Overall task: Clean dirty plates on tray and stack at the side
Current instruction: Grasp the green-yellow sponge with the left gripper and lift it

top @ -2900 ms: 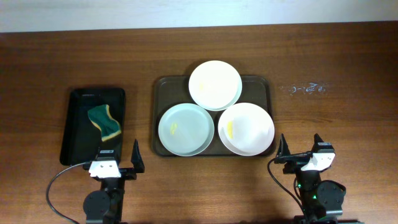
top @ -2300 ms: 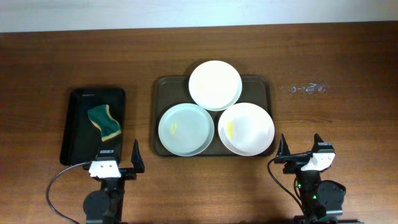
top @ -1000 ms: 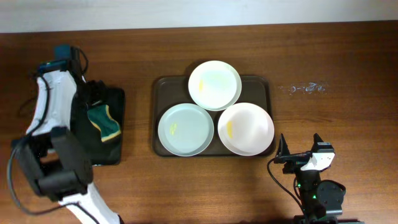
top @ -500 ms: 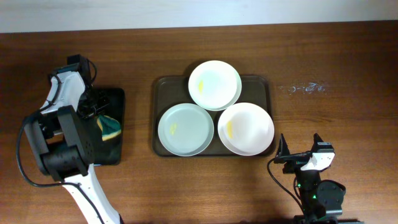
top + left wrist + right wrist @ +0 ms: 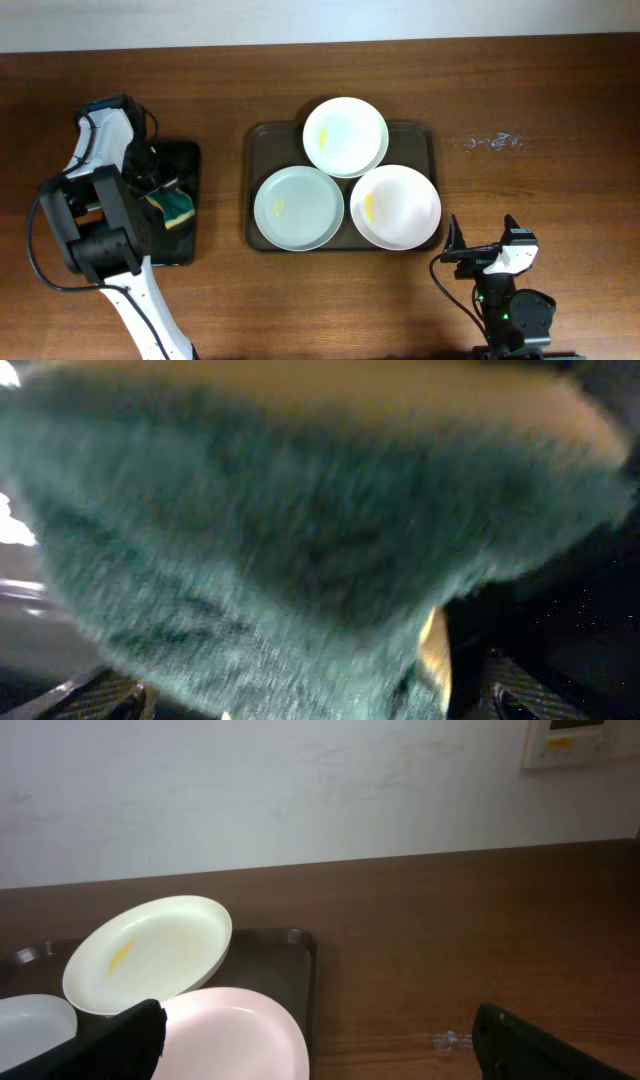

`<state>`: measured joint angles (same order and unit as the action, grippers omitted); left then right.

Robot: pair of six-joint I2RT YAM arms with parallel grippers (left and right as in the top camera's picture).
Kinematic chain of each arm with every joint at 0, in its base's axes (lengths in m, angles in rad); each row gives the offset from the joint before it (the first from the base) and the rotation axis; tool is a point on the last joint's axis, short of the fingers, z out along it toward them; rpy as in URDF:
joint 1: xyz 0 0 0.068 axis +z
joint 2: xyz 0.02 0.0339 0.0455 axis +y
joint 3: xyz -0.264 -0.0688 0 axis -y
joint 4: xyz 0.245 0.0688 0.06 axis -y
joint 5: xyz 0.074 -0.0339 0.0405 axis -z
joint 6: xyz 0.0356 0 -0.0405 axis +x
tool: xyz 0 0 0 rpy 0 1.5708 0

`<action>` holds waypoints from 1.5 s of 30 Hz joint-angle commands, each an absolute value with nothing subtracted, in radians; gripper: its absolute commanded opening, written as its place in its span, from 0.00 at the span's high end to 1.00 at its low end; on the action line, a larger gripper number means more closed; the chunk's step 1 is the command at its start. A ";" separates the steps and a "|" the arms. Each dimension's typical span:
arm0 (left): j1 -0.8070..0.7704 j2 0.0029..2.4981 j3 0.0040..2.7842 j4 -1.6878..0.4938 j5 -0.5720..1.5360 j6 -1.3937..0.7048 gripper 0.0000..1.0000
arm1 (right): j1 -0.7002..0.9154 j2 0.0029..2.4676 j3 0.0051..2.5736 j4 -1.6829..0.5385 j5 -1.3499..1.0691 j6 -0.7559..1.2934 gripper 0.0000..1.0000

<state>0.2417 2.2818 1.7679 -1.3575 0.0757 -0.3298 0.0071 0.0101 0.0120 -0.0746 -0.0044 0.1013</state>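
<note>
Three white plates lie on the dark brown tray (image 5: 425, 140): one at the back (image 5: 345, 136), one front left (image 5: 298, 208) and one front right (image 5: 395, 206), each with a small yellow smear. My left gripper (image 5: 158, 192) is down over the green and yellow cloth (image 5: 176, 206). In the left wrist view the cloth (image 5: 300, 540) fills the frame, and the gripper (image 5: 315, 705) is open with a fingertip (image 5: 500, 700) on either side of it. My right gripper (image 5: 482, 252) is open and empty near the front edge. Its wrist view (image 5: 320, 1050) shows the back plate (image 5: 150, 955) and the front right plate (image 5: 235, 1035).
The cloth lies in a narrow black tray (image 5: 188, 162) at the left, largely covered by my left arm. A small pale smear (image 5: 490, 142) marks the table to the right of the brown tray. A white wall runs along the far edge.
My left arm has risen from its rest at the front, swung over the black tray and come down onto the cloth. The right arm and the plates have not moved.
</note>
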 commanded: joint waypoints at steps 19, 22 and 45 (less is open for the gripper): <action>0.239 2.024 2.051 -1.522 0.086 -0.325 1.00 | 0.004 0.004 0.006 -0.079 -0.006 0.101 0.02; 0.239 1.914 2.051 -1.483 0.079 -0.324 1.00 | 0.004 0.003 0.006 -0.079 -0.006 0.101 0.02; 0.244 1.736 1.878 -1.334 0.138 -0.298 1.00 | 0.004 0.003 0.006 -0.079 -0.006 0.101 0.02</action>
